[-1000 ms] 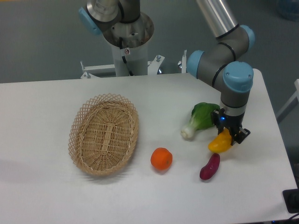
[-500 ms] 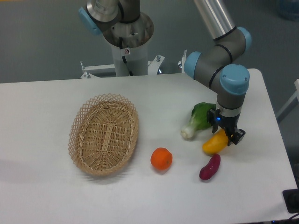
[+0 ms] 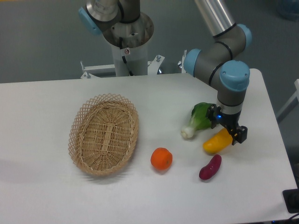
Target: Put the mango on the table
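Moving gently is best here, since the open gripper (image 3: 227, 134) above the mango (image 3: 216, 143) hangs over the table (image 3: 46, 186), near the sweet potato (image 3: 210, 167) and bok choy (image 3: 199, 119).

We take this to be a robotics lab. A grey-and-blue arm (image 3: 219, 51) stands on a metal pedestal (image 3: 127, 44) bolted behind the far edge of a bare white table (image 3: 46, 102); the floor (image 3: 42, 42) is plain grey, and a wicker basket (image 3: 103, 134) and produce serve as test props.
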### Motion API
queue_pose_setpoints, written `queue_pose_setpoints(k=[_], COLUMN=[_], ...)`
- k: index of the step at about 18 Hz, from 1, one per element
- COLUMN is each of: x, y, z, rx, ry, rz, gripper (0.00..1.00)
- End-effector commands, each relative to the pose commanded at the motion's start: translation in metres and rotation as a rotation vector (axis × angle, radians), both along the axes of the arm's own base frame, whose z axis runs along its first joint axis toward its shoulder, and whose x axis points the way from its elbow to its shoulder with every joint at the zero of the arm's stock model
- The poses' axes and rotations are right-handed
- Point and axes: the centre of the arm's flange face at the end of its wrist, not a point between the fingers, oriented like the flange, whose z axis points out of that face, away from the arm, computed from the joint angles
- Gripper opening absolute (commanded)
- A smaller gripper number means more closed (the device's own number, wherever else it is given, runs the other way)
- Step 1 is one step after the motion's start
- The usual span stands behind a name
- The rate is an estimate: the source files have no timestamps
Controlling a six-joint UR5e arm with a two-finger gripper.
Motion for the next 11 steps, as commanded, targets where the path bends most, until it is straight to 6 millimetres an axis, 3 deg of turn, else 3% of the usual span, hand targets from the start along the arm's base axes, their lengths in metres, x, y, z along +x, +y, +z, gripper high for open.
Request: queue_pose_setpoints(k=[2, 4, 11], x=[-0.002, -0.012, -0.031], y=[0.000, 0.002, -0.029], z=[0.015, 0.050, 0.120], rx=[0.011, 0.028, 0.010], ry=[0.024, 0.081, 0.063], rz=[0.005, 0.016, 0.042], gripper=[1.00, 1.00, 1.00])
